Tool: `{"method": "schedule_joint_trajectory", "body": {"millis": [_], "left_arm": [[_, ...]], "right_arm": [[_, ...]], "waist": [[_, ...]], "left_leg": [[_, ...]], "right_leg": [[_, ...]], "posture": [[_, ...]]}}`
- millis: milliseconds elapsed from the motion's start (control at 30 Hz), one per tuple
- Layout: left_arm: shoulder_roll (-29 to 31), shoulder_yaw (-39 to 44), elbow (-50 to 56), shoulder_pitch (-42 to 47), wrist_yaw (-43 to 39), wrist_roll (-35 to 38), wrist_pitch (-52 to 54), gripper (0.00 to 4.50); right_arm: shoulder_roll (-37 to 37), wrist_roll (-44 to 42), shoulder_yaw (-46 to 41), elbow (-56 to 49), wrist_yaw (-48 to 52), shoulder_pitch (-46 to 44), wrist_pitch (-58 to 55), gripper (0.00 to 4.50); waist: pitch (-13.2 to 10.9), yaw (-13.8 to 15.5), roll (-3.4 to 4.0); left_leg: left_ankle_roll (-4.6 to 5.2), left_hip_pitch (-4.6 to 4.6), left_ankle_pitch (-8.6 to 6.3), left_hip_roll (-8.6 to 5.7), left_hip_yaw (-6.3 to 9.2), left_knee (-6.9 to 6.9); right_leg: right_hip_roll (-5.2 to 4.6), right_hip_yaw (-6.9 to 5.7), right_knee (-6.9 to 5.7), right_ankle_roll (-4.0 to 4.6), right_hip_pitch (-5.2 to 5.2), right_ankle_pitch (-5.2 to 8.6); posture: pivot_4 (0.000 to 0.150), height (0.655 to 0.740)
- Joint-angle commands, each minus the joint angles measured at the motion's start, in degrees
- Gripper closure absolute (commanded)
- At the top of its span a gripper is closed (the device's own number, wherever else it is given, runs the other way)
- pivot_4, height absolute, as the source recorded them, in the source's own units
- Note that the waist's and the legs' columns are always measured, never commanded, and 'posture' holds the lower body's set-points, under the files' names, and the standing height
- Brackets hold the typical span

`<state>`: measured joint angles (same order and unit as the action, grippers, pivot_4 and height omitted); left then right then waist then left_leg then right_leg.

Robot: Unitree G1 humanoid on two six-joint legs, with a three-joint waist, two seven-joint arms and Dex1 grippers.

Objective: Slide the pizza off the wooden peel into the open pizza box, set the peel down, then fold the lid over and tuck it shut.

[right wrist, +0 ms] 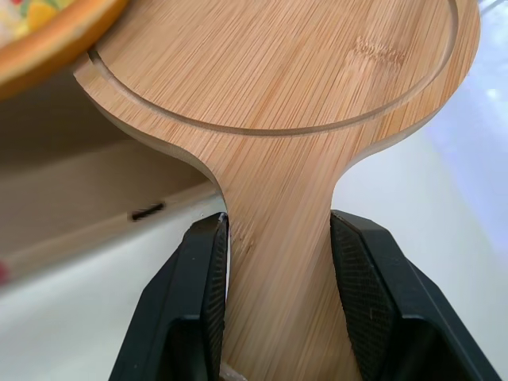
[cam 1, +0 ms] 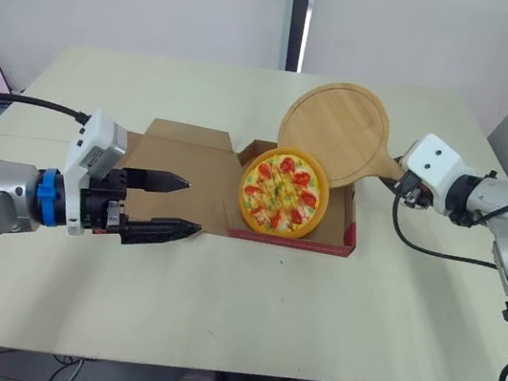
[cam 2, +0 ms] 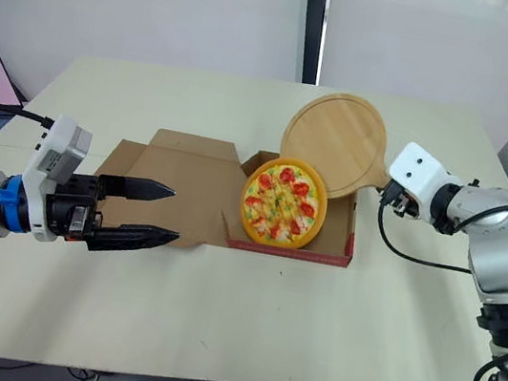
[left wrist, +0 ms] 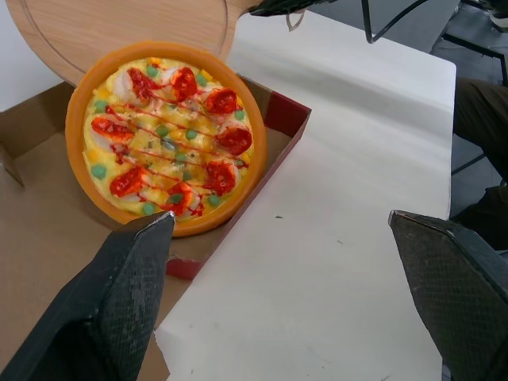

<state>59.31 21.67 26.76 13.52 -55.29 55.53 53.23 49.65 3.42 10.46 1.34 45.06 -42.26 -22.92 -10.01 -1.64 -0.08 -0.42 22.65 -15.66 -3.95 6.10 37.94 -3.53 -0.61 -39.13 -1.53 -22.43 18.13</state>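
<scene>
— Where is the round, orange-crusted toy pizza (cam 1: pixel 283 193)?
— It sits tilted in the red-walled cardboard box (cam 1: pixel 294 242). One edge overlaps the round bamboo peel (cam 1: pixel 336 131), which slants up from the box's far side.
— And the claws?
— The right gripper (right wrist: pixel 279 221) is clamped on the peel's handle. The left gripper (cam 1: pixel 192 206) is spread wide and holds nothing. It hovers at the near edge of the brown lid (cam 1: pixel 182 155), which lies open on the cream table (cam 1: pixel 216 310).
</scene>
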Motion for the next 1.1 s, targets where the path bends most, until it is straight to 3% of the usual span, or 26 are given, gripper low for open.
{"method": "schedule_joint_trajectory", "body": {"millis": [33, 300, 567, 833, 967, 1100], "left_arm": [[0.6, 0.5, 1.1, 0.8, 0.2, 0.9, -0.2, 0.0], [0.8, 0.4, 1.0, 0.7, -0.3, 0.3, -0.7, 0.0], [0.3, 0.7, 1.1, 0.8, -0.7, 0.5, -1.2, 0.0], [-1.8, -2.6, 0.5, 3.3, -0.9, 0.4, -2.7, 0.0], [-3.0, -4.8, 0.0, 6.3, -0.8, 0.5, -2.9, 0.0], [-3.7, -6.1, 0.0, 8.6, -0.4, 1.6, -2.2, 0.0]], "right_arm": [[1.6, 3.5, -2.9, 3.0, -3.5, -4.4, 6.2, 2.84], [4.1, 4.8, -7.4, 8.3, -5.6, -3.9, 9.3, 2.84], [4.8, -2.5, -20.1, -8.6, -4.0, 10.2, -7.2, 2.84], [-5.6, -6.8, -34.0, -25.4, -12.3, 24.7, -27.1, 2.84], [-10.9, -8.4, -36.9, -25.6, -16.3, 27.1, -30.3, 2.84], [-11.8, -9.3, -36.8, -21.7, -16.7, 29.5, -28.7, 2.84]], "waist": [[0.0, 0.0, 0.0], [0.0, 0.0, 0.0], [0.0, 0.7, 0.0], [0.0, 1.0, 0.0], [0.0, 1.2, 0.0], [0.0, 1.1, 0.01]], "left_leg": [[0.0, 0.0, 0.0, 0.0, -0.01, 0.01], [0.0, 0.0, 0.0, 0.0, -0.04, -0.01], [0.0, 0.01, 0.0, 0.0, -0.03, 0.0], [0.01, -0.11, 0.0, 0.02, -0.04, 0.05], [0.01, -0.2, 0.0, 0.01, -0.12, 0.09], [0.01, -0.27, 0.0, 0.01, -0.17, 0.08]], "right_leg": [[0.0, 0.0, 0.0, 0.0, 0.0, 0.0], [0.0, 0.02, 0.01, 0.0, -0.01, 0.0], [0.0, 0.03, -0.03, 0.0, 0.01, -0.01], [0.02, 0.06, -0.19, 0.0, 0.09, 0.0], [0.02, 0.17, -0.36, 0.0, 0.09, 0.0], [0.03, 0.2, -0.44, 0.0, 0.08, 0.0]], "posture": [[0.15, 0.74], [0.15, 0.74], [0.15, 0.74], [0.15, 0.74], [0.15, 0.74], [0.15, 0.74]]}}
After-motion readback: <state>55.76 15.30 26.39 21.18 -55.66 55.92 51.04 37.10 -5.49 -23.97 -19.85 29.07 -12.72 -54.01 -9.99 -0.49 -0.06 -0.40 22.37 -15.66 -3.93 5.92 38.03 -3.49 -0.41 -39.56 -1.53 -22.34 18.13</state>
